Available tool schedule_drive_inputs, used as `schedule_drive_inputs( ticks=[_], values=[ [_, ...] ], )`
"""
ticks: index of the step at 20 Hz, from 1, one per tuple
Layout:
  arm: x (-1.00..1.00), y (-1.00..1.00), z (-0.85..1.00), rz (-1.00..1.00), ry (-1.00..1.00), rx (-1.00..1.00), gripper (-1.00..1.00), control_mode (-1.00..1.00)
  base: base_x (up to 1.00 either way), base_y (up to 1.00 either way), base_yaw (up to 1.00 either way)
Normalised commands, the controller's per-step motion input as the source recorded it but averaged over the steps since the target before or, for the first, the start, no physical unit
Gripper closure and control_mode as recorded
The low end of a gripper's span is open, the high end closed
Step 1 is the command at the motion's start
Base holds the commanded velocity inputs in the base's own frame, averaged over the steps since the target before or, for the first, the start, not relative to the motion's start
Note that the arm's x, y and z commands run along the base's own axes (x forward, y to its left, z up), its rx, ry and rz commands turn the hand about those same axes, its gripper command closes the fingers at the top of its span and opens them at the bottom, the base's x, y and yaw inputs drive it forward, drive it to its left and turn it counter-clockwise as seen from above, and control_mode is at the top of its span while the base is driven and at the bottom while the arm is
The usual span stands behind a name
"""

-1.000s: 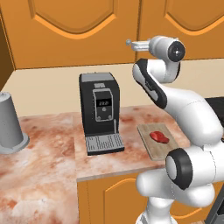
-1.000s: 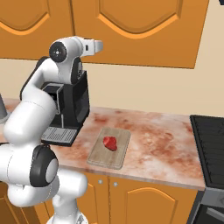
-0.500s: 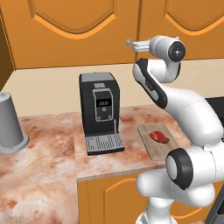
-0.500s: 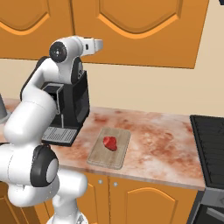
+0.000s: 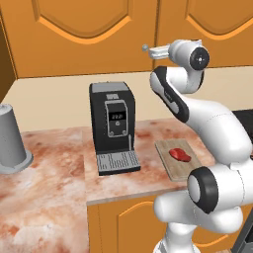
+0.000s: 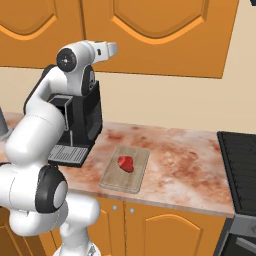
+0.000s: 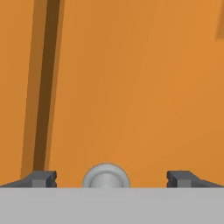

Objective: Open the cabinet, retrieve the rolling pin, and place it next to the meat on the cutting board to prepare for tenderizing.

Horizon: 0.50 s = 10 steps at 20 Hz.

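Two claw [image 7: 106, 177] tips astride knob [image 7: 106, 176]

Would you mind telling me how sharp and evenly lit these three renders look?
Left base view: sharp, flat light, no visible shadow under the coffee machine. Right base view: equally crisp, the meat glossy, no glare. Hand view: the knob looks slightly soft between the open gripper tips; the door is evenly lit.

My cabinet [image 5: 207, 20], upper right of the left base view, is shut, its round grey knob [image 7: 106, 176] at the hand view's bottom centre. The glossy red meat [image 6: 125, 163] lies mid cutting board [image 6: 112, 177], lower centre.
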Motion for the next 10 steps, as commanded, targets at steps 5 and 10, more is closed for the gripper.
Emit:
schedule_drive_inputs(
  ticks=[5, 10],
  values=[
    [0.03, 0.00, 0.22, 0.00, 0.00, -0.01, -1.00, -1.00, 0.00, 0.00, 0.00],
    [0.03, 0.00, 0.23, 0.00, 0.00, 0.00, -1.00, -1.00, 0.00, 0.00, 0.00]
  ],
)
